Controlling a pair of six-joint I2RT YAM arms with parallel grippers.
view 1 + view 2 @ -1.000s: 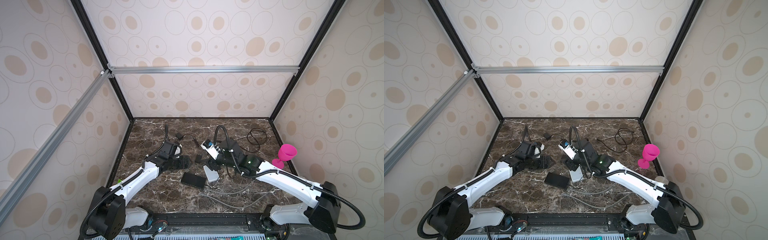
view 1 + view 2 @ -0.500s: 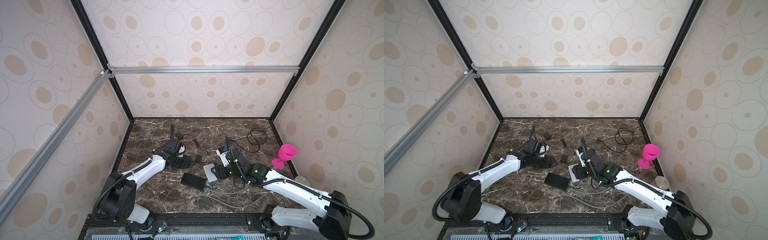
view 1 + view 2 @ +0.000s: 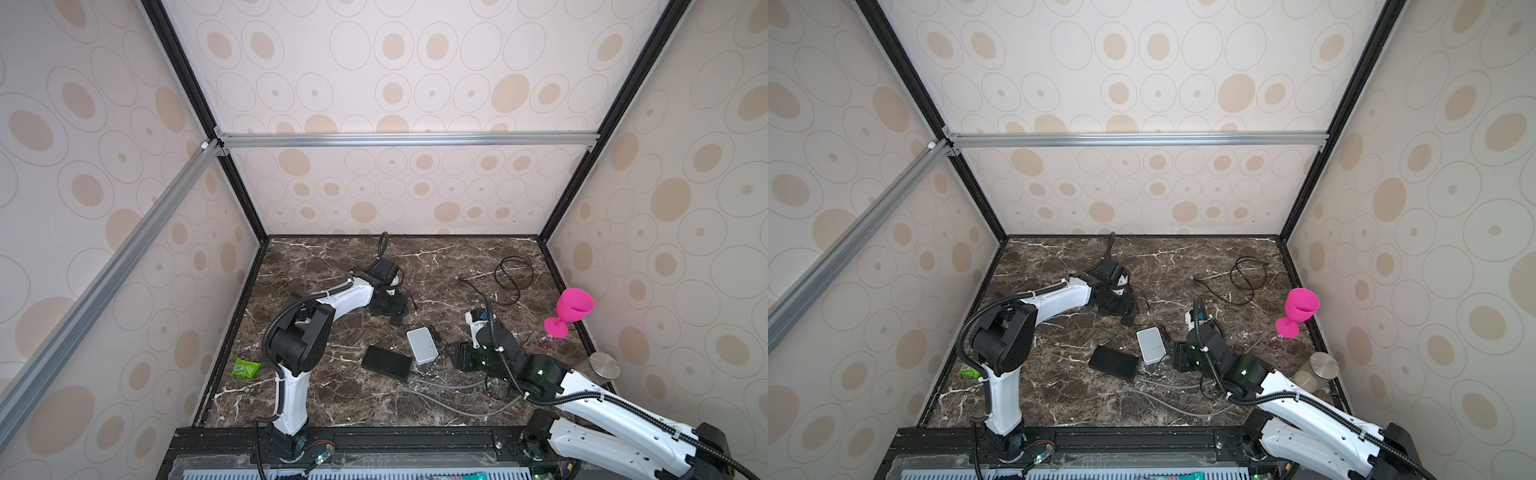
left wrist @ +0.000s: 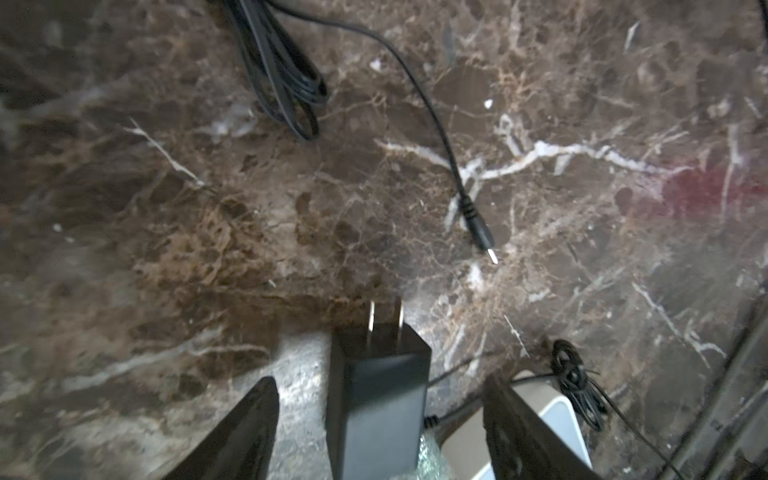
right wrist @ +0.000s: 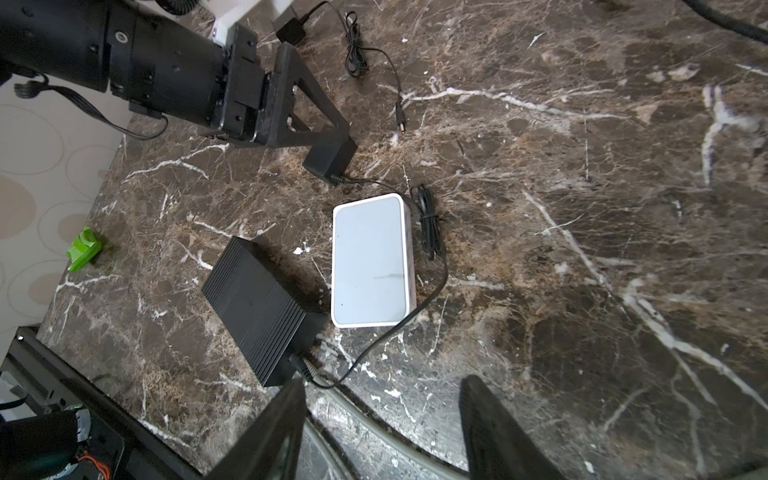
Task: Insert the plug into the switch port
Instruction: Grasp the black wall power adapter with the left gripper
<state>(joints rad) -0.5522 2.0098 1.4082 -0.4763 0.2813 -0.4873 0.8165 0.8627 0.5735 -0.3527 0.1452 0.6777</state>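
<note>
Straddling half-cropped adapter (image 4: 376, 399), left jaws

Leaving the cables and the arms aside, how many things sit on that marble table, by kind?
Flat boxes: 2 (white box, black box)
Power adapters: 2 (pronged adapter, second adapter)
Pink goblet: 1
Green packet: 1
Metal-lidded jar: 1
Total: 7

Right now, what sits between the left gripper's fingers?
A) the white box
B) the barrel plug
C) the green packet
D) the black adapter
D: in the left wrist view the adapter, prongs pointing away, lies between the fingers of the open left gripper with a gap on each side; the barrel plug lies well clear of them.
</note>
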